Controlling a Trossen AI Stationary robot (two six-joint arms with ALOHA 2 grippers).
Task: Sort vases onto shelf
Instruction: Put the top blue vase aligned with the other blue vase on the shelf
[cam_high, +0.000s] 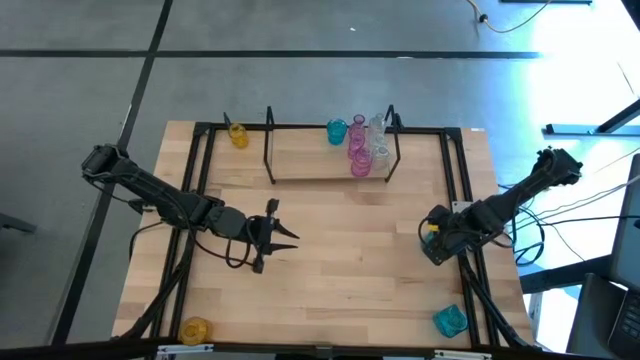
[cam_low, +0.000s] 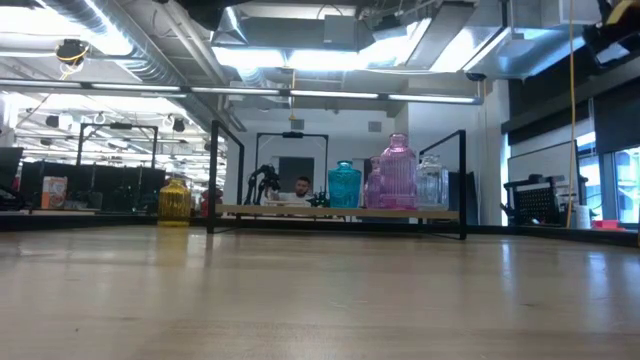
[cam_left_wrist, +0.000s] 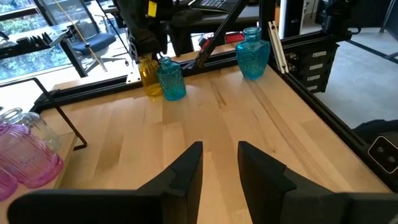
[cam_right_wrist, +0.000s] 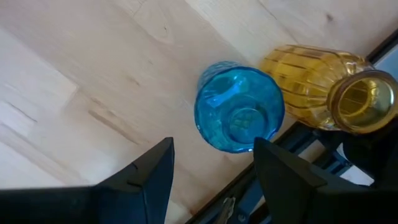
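Observation:
The shelf (cam_high: 310, 165) is a low light-wood board with black wire ends at the table's far side. On its right half stand a teal vase (cam_high: 337, 131), pink vases (cam_high: 358, 152) and clear vases (cam_high: 379, 140). A yellow vase (cam_high: 237, 135) stands left of the shelf. My right gripper (cam_right_wrist: 214, 177) is open by the right rail, pointing down over a blue vase (cam_right_wrist: 239, 115) that stands beside a yellow vase (cam_right_wrist: 329, 87); its fingers are short of the blue vase's rim. My left gripper (cam_high: 280, 236) is open and empty over mid-table.
Another yellow vase (cam_high: 195, 328) stands at the near left corner and a teal necked vase (cam_high: 450, 320) at the near right corner. Black rails (cam_high: 455, 180) run along the tabletop's edges. Bare wood (cam_high: 350, 260) lies between the two arms. The shelf's left half holds nothing.

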